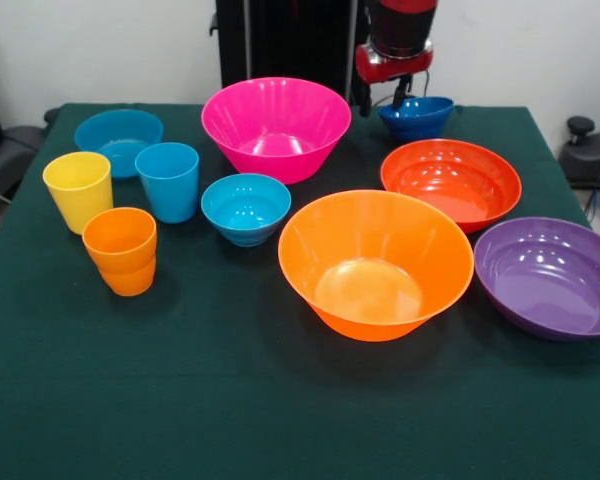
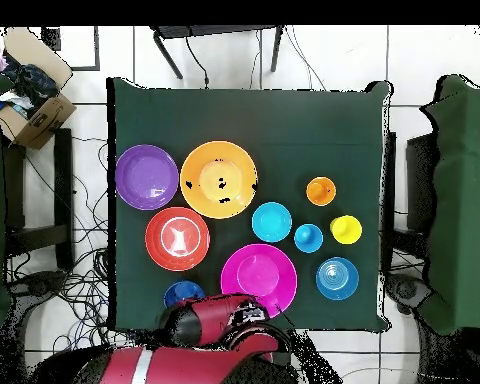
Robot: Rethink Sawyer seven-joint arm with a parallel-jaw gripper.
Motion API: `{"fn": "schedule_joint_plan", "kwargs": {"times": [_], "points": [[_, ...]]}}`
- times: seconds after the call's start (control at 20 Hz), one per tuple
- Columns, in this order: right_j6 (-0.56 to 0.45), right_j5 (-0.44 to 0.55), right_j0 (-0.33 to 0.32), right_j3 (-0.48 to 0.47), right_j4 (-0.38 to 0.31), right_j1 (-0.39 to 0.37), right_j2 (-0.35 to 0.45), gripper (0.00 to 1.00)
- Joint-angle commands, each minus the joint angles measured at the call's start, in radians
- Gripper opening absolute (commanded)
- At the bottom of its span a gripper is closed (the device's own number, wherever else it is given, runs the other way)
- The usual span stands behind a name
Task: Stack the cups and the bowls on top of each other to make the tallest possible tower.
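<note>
While the red and black arm (image 1: 400, 35) hangs at the far side of the desk (image 1: 230, 400), we see its fingers (image 1: 406, 93) dipping at the rim of the small dark blue bowl (image 1: 417, 116), and they are spread, not pinching that rim. Nothing is stacked: every piece stands alone on the green cloth. In the front view the large pink bowl (image 1: 276, 128) sits at the back centre, with the shallow light blue bowl (image 1: 119, 140) off to its left. The yellow cup (image 1: 78, 190) and the light blue cup (image 1: 167, 181) stand side by side, and the orange cup (image 1: 121, 250) stands just in front of them. The small teal bowl (image 1: 246, 208) sits between the light blue cup and the large orange bowl (image 1: 376, 264). Behind that one lies the wide red-orange bowl (image 1: 451, 182), and the wide purple bowl (image 1: 550, 276) lies at the right edge.
</note>
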Motion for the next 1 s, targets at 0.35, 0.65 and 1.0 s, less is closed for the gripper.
{"fn": "schedule_joint_plan", "kwargs": {"times": [0.35, 0.65, 1.0], "points": [[0.101, -0.077, -0.042, -0.109, -0.043, 0.030, 0.107, 1.00], [0.109, -0.081, -0.049, -0.104, -0.036, 0.018, 0.130, 1.00], [0.122, -0.104, -0.085, -0.078, -0.031, 0.019, 0.189, 1.00]]}}
